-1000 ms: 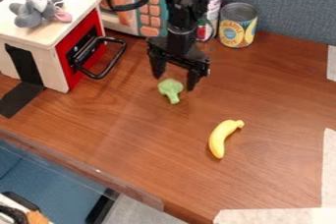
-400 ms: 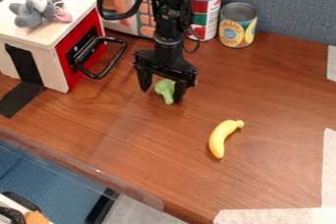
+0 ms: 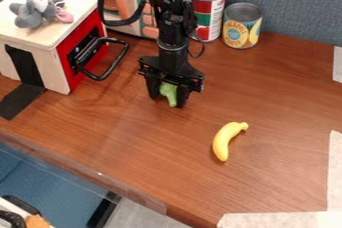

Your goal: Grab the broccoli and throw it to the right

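Beneath the toy oven [image 3: 59, 69] spreads the brown wooden bench [image 3: 133, 137]. Out from the oven's handle side hangs the black hand [image 3: 167, 102]. Farther from the oven, past its back corner, stand a tall can [image 3: 210, 14] and a shorter can [image 3: 242, 28]. A grey plush mouse [image 3: 30, 16] sits on the oven. Well apart from the oven's handle side lies the banana [image 3: 223, 139]; nearer the oven, the green broccoli [image 3: 169, 92] is clamped between the hand's two fingers.
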